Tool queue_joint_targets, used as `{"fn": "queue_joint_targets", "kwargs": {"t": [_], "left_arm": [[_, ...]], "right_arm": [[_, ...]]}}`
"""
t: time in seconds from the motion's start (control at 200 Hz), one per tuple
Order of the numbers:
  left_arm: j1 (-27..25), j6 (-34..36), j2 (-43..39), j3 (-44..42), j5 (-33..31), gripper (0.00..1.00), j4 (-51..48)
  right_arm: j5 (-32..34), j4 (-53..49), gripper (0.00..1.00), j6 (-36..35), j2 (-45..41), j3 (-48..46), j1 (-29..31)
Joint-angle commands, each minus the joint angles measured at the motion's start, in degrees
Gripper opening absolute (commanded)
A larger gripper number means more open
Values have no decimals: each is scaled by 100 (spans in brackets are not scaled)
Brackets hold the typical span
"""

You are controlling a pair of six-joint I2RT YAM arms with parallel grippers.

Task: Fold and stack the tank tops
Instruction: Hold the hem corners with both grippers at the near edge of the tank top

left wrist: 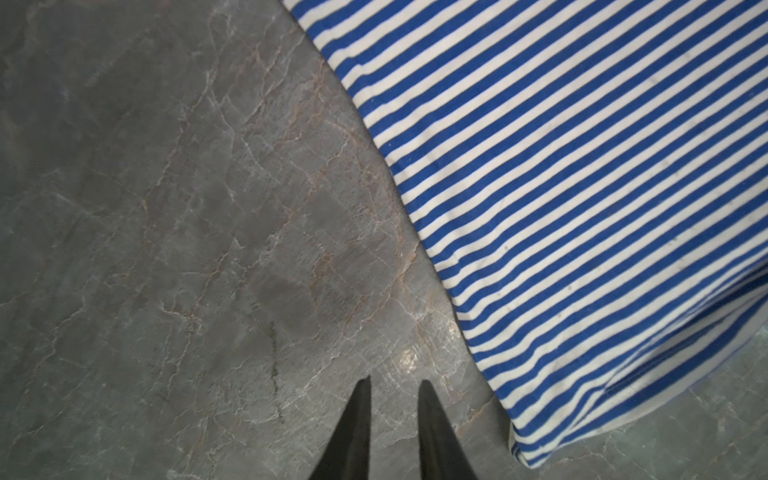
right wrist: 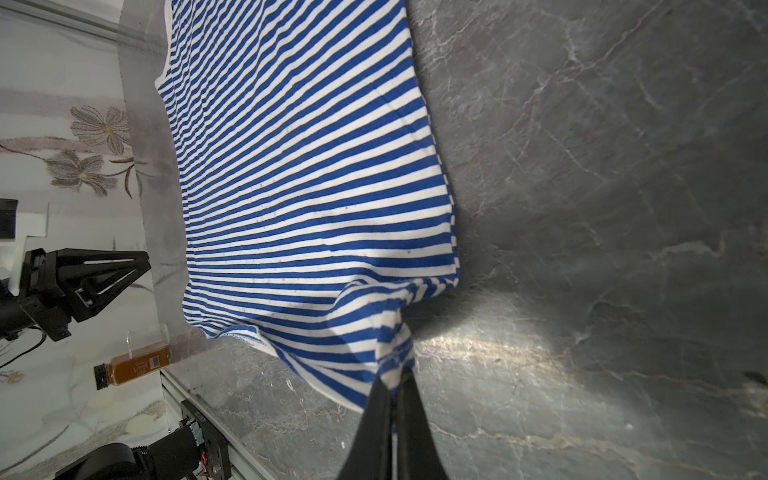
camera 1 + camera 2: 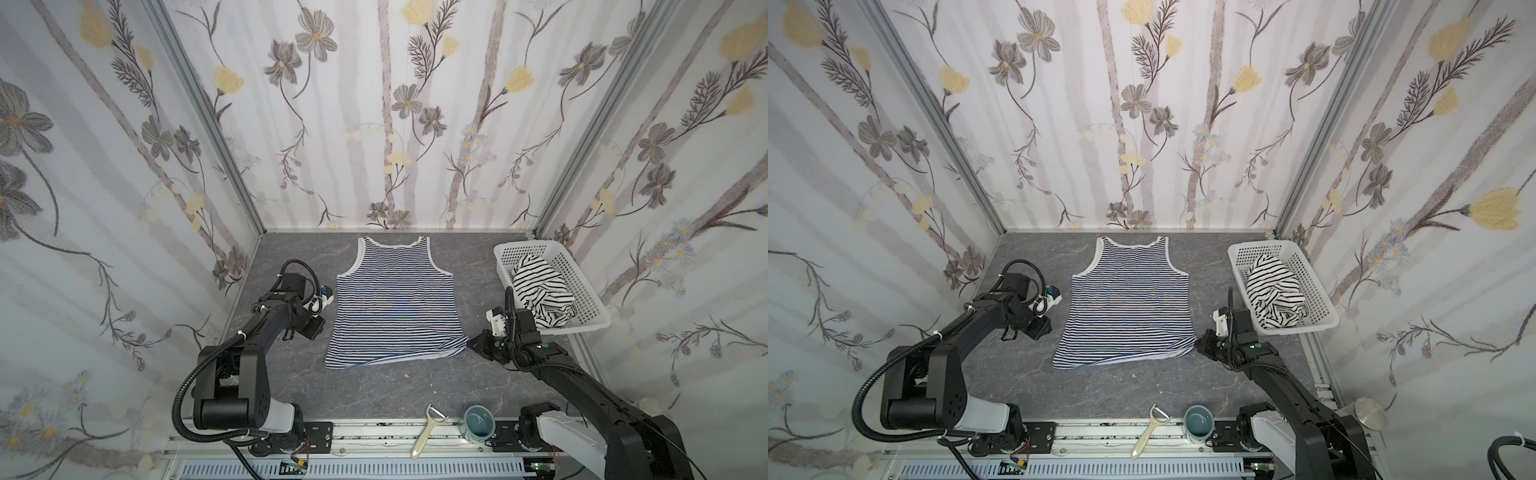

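Note:
The navy-and-white striped tank top (image 3: 395, 299) (image 3: 1129, 299) lies flat in the middle of the grey table, neck toward the back wall. My right gripper (image 3: 471, 345) (image 2: 392, 380) is shut on its near right hem corner, and the cloth there is bunched and pulled taut. My left gripper (image 3: 311, 328) (image 1: 395, 382) stands open over bare table just left of the top's left edge (image 1: 582, 187), holding nothing. The white tank top with black stripes (image 3: 540, 291) (image 3: 1273, 295) lies crumpled in the white basket (image 3: 523, 247).
The basket stands at the back right against the wall. A peeler (image 3: 428, 432) and a teal cup (image 3: 478, 422) lie on the front rail. A metal cylinder (image 3: 1370, 415) sits at the front right. Floral walls enclose three sides.

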Motion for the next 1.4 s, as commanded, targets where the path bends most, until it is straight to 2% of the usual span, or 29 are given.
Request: {"fn": "queue_joint_targets", "kwargs": {"t": [0.0, 0.095, 0.2, 0.57, 0.934, 1.219, 1.394], "left_arm": [[-238, 225, -338, -156, 467, 43, -634], [-563, 445, -842, -606, 258, 55, -850], [-652, 593, -1365, -1052, -63, 66, -924], [-652, 481, -1176, -1253, 388, 70, -628], [-635, 550, -279, -1120, 564, 55, -329], [-594, 708, 105, -1046, 757, 25, -520], [-245, 1179, 329, -368, 1525, 12, -1387]], "right_arm": [[-184, 327, 0, -50, 11, 45, 5], [-218, 278, 0, -82, -8, 135, 4], [-196, 232, 0, -137, 40, 216, 5], [-314, 354, 0, -67, -19, 220, 49], [-332, 319, 0, -41, -151, 225, 63], [-304, 296, 0, -77, -43, 347, 67], [-264, 223, 0, -206, 208, 623, 58]]}}
